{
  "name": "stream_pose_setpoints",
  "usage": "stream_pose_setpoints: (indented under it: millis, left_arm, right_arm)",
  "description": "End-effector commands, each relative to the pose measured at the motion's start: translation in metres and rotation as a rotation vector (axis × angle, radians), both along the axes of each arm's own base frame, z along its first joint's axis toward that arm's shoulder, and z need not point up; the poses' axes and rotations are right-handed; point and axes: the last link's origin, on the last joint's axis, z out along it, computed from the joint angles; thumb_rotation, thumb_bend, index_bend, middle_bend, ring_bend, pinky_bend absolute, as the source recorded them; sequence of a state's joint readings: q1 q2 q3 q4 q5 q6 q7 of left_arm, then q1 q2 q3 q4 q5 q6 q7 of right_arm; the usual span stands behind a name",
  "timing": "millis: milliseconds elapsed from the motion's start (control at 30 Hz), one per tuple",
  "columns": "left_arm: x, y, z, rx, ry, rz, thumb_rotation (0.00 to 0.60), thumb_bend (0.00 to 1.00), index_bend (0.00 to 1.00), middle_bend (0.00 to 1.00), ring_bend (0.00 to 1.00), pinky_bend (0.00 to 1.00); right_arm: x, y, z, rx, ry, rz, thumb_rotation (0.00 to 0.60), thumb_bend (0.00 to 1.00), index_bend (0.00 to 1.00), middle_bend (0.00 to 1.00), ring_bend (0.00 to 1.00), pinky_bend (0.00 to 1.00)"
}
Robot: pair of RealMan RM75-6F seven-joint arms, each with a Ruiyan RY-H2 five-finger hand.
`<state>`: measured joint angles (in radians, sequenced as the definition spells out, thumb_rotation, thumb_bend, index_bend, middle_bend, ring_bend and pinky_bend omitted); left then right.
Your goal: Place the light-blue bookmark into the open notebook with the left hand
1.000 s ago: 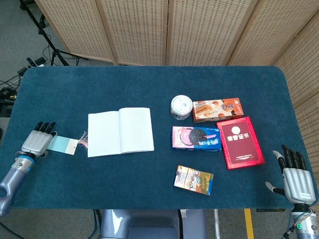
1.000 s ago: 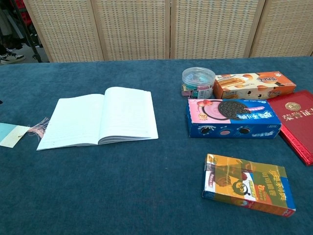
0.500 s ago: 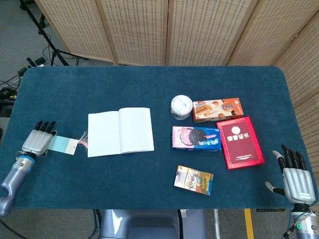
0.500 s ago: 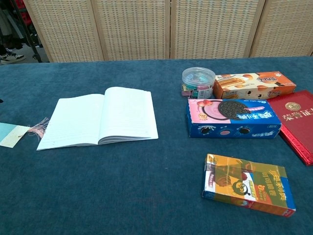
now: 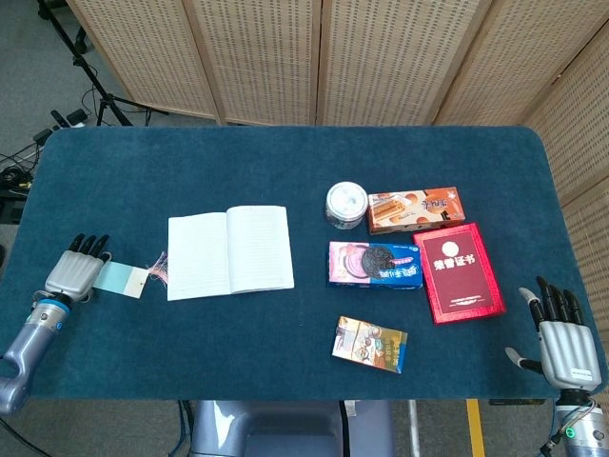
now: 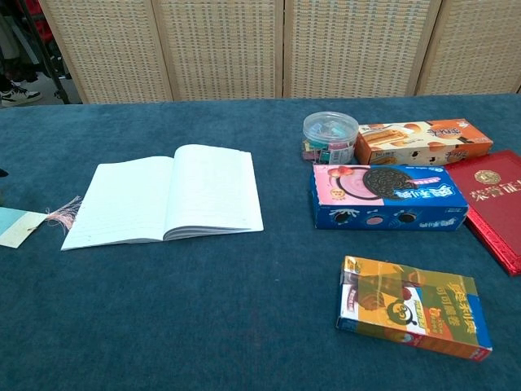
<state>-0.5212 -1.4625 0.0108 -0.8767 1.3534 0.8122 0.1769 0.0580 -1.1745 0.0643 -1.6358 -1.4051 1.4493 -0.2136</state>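
Observation:
The light-blue bookmark [image 5: 122, 278] lies flat on the blue table, its pink tassel [image 5: 157, 269] pointing at the open notebook [image 5: 228, 250] just to its right. My left hand [image 5: 76, 271] lies at the bookmark's left end with fingers stretched out, fingertips touching or overlapping its edge, nothing gripped. The chest view shows the bookmark [image 6: 18, 226] at the left border and the notebook [image 6: 167, 195] lying open with blank lined pages; the left hand is out of that frame. My right hand [image 5: 561, 343] hovers open at the near right corner, holding nothing.
Right of the notebook stand a round clear tub [image 5: 346, 205], an orange biscuit box [image 5: 416, 209], a blue Oreo box [image 5: 375, 264], a red certificate folder [image 5: 461, 271] and a small colourful box [image 5: 369, 344]. Folding screens stand behind the table.
My left hand has barely moved beside the bookmark, which has shifted a little to the left. The right hand has not moved.

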Motion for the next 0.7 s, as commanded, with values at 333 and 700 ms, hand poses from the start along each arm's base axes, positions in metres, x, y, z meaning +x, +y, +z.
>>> stream_pose_setpoints:
  millis: [333,700]
  left_arm:
    - [-0.0008,-0.0003,-0.0021,0.002,0.006,-0.003,0.6,0.3,0.34,0.0,0.0,0.0]
    - [0.001,-0.0007,-0.0015,0.008,-0.001,-0.009,0.6,0.31,0.38,0.0,0.0,0.0]
  right_arm:
    - [0.0005,0.0005,0.0001,-0.004,-0.002,0.007,0.6,0.1,0.12,0.0,0.0,0.0]
    - [0.0006,0.0009,0.0004,-0.005,-0.003,0.009,0.6,0.1,0.12,0.0,0.0,0.0]
